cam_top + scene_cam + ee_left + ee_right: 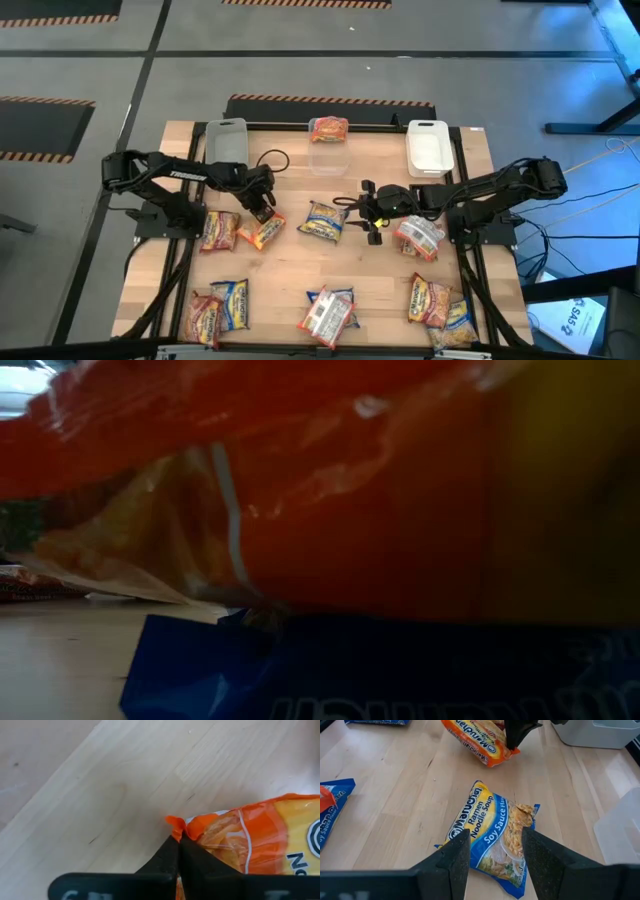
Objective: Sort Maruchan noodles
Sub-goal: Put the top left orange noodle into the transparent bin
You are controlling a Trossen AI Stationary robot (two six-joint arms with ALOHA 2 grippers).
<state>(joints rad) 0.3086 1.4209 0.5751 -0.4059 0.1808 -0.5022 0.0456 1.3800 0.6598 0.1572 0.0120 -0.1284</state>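
Left hand (pixel 179 851): fingers pinched together on corner of orange noodle packet (pixel 260 840), lying on counter (pixel 100 785). Right hand (pixel 495 855): fingers apart, empty, above blue soy-sauce packet (pixel 490 837) at counter centre.

The left arm reaches in from the left of the high view toward centre-left, its elbow bent. The left gripper (pixel 263 213) points down at the desk, its fingers (pixel 172 862) pressed together. The right arm stretches in from the right edge toward the middle. The right gripper (pixel 370 213) hovers well above the desk there, its fingers (pixel 454 855) held apart.
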